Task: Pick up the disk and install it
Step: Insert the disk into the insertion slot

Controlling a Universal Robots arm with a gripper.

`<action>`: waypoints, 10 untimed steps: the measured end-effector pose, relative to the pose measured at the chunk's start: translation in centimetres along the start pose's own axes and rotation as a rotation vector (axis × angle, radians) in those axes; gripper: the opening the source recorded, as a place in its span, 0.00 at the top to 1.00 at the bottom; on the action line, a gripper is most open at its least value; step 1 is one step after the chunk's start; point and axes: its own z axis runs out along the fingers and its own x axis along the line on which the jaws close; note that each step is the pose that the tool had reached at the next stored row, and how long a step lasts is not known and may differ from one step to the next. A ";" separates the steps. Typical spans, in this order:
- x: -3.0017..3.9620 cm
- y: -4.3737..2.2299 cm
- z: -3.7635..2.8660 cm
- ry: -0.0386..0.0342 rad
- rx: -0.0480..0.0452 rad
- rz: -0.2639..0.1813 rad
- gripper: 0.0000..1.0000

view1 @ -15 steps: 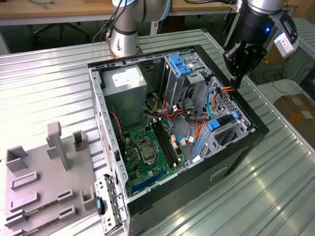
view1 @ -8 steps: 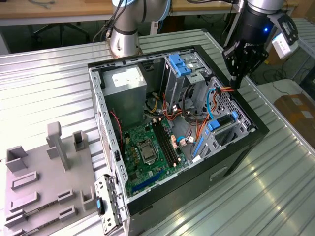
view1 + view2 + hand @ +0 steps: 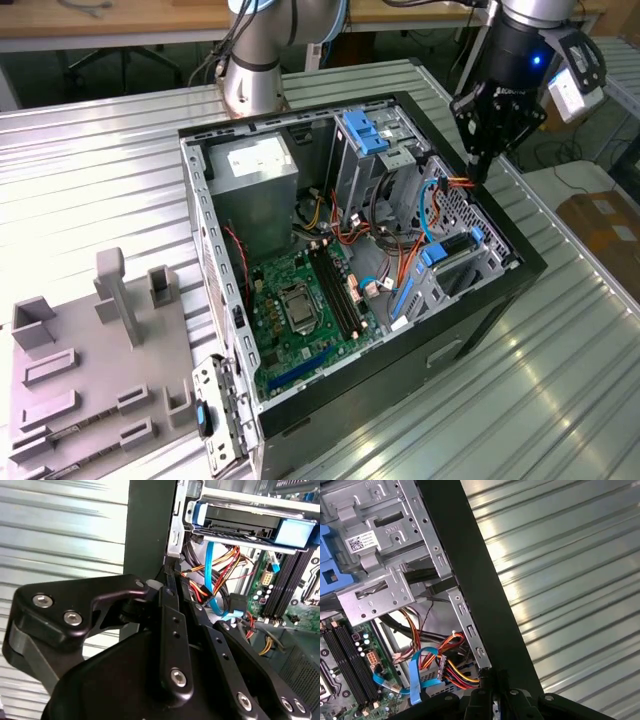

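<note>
One hand (image 3: 478,172), seemingly pressed together, hovers at the case (image 3: 480,330) edge; open table (image 3: 100,170) beyond.

Gripper (image 3: 478,160) matte black, tapering; linkage bars (image 3: 172,630) pinned with silver hex screws (image 3: 177,677). Behind it: black wrist (image 3: 512,50), small blue light (image 3: 537,60), white box (image 3: 570,90) alongside. Arm base (image 3: 250,85) silver-grey, blue trim.

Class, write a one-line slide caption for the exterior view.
End effector, shut, poised at the rim of an open computer case on a ribbed metal table.
</note>
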 end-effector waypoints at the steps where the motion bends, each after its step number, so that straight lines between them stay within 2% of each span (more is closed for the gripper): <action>1: 0.14 -0.06 -0.01 0.0006 0.0014 0.010 0.84; 4: 0.62 -0.28 0.03 0.0021 0.0036 0.029 0.84; 8: 0.72 -0.30 0.16 0.0081 0.0153 0.120 0.84; 10: 0.74 -0.31 0.18 0.0097 0.0183 0.142 0.84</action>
